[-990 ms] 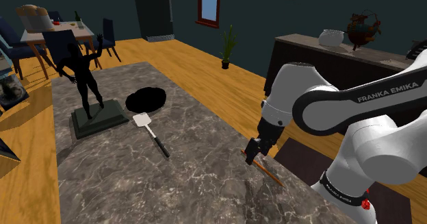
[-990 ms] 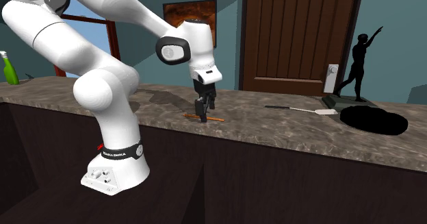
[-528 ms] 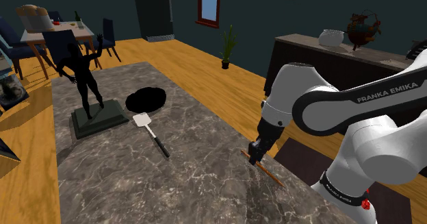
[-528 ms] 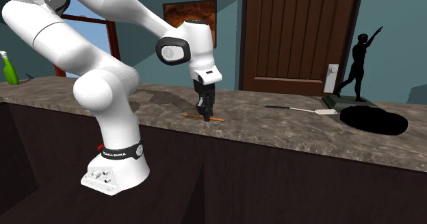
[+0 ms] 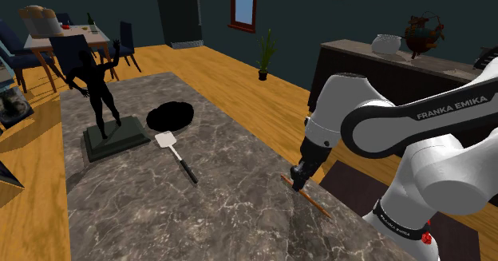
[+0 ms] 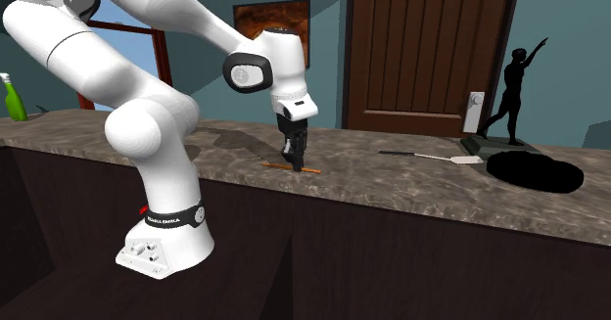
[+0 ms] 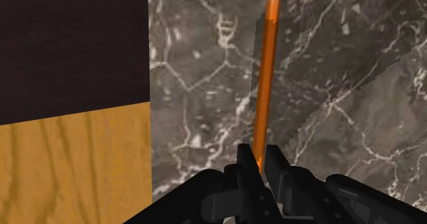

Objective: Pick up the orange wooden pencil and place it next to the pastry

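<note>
Orange against dark veined stone, the pencil (image 7: 267, 72) lies flat on the marbled counter (image 5: 223, 203), close to the counter's long edge and running parallel with it. The black gripper (image 7: 259, 162) is down on it from above, its two fingers drawn together with the orange shaft pinched between them, so the pencil appears clamped while resting on the surface. In the wrist view most of the visible shaft runs straight out ahead of the fingers, so the fingers close across the pencil's width, not along its length. In the shoulder view the grip sits toward the pencil's upper-left end, with the rest trailing down and right toward the stand. The pastry (image 5: 170, 114), drawn as a flat black rounded mass, sits well apart, up and toward the shoulder view's left, just beyond a white-bladed spatula (image 5: 175, 154) and beside a dark statue (image 5: 100, 92). Judging from this, the carry must run along the counter's length, past the spatula.
</note>
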`<state>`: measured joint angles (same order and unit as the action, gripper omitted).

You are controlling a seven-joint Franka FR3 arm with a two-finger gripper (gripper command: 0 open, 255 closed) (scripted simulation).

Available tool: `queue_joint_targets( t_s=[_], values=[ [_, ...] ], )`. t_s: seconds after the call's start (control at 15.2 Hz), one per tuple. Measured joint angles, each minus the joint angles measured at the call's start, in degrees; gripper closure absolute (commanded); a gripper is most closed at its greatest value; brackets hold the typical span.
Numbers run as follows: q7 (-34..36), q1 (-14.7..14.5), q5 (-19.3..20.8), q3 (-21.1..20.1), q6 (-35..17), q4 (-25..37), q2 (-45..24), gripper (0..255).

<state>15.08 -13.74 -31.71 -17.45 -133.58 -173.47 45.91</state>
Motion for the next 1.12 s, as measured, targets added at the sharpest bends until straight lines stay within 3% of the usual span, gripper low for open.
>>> queue_joint_targets(
  t_s=[1.12],
  values=[
    [3.72,2.90,6.08,2.93,16.63,8.65,8.32,255]
  ],
)
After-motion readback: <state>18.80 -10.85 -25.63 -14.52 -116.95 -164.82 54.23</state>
